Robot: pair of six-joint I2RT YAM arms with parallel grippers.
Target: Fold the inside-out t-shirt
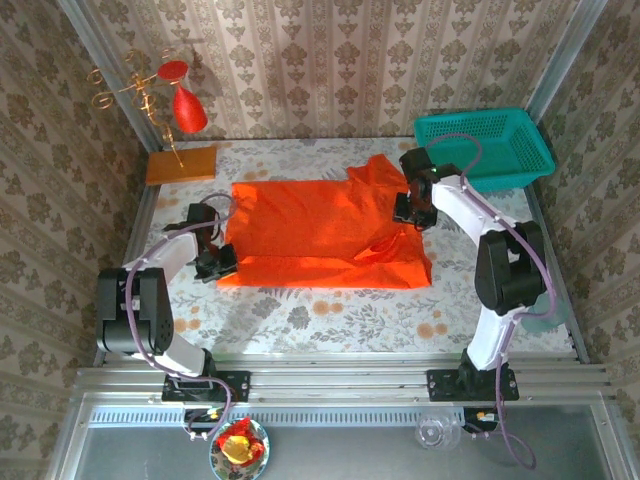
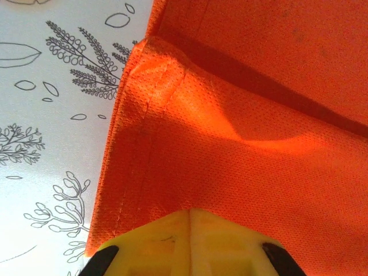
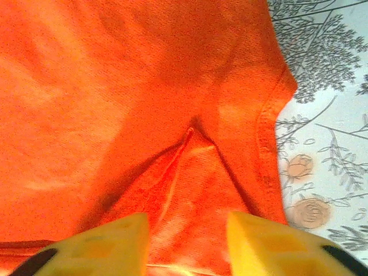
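Note:
The inside-out t-shirt (image 1: 320, 235) lies spread across the middle of the table, bright orange-red, with a bunched fold at its right end. My left gripper (image 1: 222, 262) sits at the shirt's near left corner. In the left wrist view its yellow fingers (image 2: 190, 213) are shut together on the hemmed edge of the cloth (image 2: 241, 161). My right gripper (image 1: 412, 212) rests at the shirt's right end. Its jaws (image 3: 187, 230) stand apart over a raised crease of the cloth (image 3: 115, 103), gripping nothing.
A teal basket (image 1: 485, 150) stands at the back right, close behind the right arm. A flat wooden block (image 1: 182, 164) and a red ornament on a gold stand (image 1: 185, 105) occupy the back left. Bare floral tablecloth (image 1: 330, 315) runs along the near side.

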